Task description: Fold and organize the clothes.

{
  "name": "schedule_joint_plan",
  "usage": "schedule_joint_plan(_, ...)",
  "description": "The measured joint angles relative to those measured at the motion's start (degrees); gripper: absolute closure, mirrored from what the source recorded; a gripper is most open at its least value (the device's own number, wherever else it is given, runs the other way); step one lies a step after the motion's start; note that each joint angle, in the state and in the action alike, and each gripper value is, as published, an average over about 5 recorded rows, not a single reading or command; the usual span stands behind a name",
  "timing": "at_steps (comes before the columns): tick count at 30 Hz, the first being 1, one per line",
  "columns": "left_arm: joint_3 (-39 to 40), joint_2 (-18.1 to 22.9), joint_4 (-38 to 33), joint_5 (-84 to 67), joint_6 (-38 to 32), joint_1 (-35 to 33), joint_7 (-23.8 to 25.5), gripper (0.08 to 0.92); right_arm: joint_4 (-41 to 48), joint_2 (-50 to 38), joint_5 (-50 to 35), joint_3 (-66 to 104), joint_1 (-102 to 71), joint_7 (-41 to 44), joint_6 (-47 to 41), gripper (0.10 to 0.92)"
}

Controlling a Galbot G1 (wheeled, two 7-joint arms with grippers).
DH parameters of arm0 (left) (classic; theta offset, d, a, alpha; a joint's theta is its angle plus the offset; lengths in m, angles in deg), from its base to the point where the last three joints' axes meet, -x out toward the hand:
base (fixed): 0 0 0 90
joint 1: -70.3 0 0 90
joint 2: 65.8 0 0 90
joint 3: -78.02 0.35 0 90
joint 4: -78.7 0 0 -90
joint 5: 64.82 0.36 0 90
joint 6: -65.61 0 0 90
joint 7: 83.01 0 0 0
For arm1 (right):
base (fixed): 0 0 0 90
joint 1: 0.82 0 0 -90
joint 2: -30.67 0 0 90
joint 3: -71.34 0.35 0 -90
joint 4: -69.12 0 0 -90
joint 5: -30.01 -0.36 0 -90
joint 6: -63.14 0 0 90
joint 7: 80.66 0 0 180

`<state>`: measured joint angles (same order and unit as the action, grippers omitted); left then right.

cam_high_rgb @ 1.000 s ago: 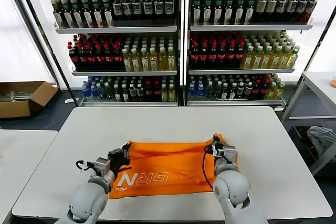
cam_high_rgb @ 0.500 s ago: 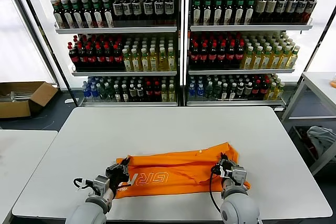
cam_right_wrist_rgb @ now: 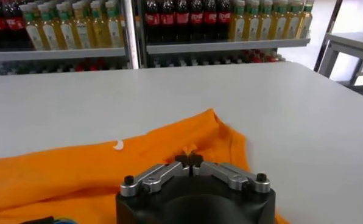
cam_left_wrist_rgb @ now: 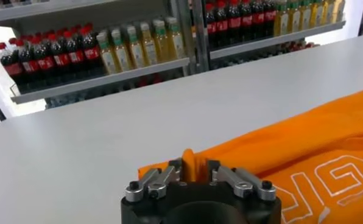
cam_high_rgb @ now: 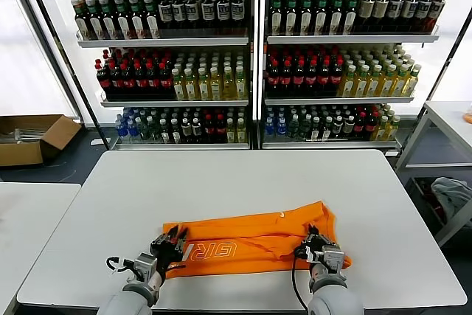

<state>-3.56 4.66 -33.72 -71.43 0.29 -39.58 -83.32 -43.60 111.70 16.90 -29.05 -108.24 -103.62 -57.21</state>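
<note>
The left gripper's fingers are parted around a raised fold of orange fabric at the lower-left end of the T-shirt; in the left wrist view the fold stands up between them. The right gripper's fingers are drawn nearly together on a small peak of cloth at the shirt's lower-right end, the tips almost meeting around it. Both grippers sit low in the head view, near the table's front edge, the left one lower left, the right one lower right. The T-shirt lies folded into a long band across the lower middle of the frame, white lettering showing near its left end. Beyond the table, shelves of bottles fill the upper half. A cardboard box sits on the floor at the left edge, and a greyish cloth bundle lies at the right edge.
</note>
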Motion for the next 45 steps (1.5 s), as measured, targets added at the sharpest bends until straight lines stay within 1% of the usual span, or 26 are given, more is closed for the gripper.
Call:
schedule_joint_plan(6, -0.51, 0.09, -1.58, 1.33, -0.52, -0.79, -0.31, 0.428, 0.26, -0.61, 0.98, 0.86, -0.78, -0.21, 0.53, 0.578)
schedule_joint_plan(12, -1.06, 0.89, -3.51, 3.41, -0.49, -1.97, -0.87, 0.255, -2.13, -1.28, 0.75, 2.03, -2.39, -0.26, 0.50, 0.405)
schedule_joint_plan(14, -1.26, 1.34, -3.72, 3.86, -0.31, -2.43, -1.20, 0.210, -3.48, -1.47, 0.44, 2.48, -3.02, -0.33, 0.45, 0.353)
schedule_joint_plan(17, -1.54, 2.16, -3.87, 4.16, 0.00, -3.10, -1.79, 0.182, -5.80, -1.80, -0.19, 3.18, -4.01, -0.36, 0.42, 0.269)
schedule_joint_plan(19, -1.73, 2.76, -3.95, 4.18, 0.24, -3.37, -2.22, 0.179, -7.38, -2.02, -0.56, 3.52, -4.65, -0.35, 0.46, 0.227)
schedule_joint_plan(21, -1.93, 3.37, -3.98, 3.99, 0.58, -3.42, -2.64, 0.177, -8.87, -2.16, -0.81, 3.70, -5.29, -0.33, 0.58, 0.209)
schedule_joint_plan(31, -2.77, 5.96, -2.22, -1.07, 2.82, -2.89, -5.15, 0.177, -13.34, -2.38, -1.29, 3.94, -7.85, -0.30, 1.33, 0.203)
schedule_joint_plan(37, -2.68, 6.75, -1.11, -3.44, 4.03, -2.96, -5.99, 0.180, -14.45, -2.53, -1.60, 4.20, -8.47, -0.29, 1.61, 0.203)
schedule_joint_plan(40, -2.72, 6.90, -0.93, -4.32, 4.46, -3.04, -6.09, 0.214, -14.86, -2.55, -1.82, 4.36, -8.41, -0.29, 1.64, 0.203)
schedule_joint_plan(45, -2.78, 7.21, -0.90, -5.61, 4.66, -3.39, -6.08, 0.350, -15.18, -2.52, -2.10, 4.52, -8.14, -0.44, 1.63, 0.203)
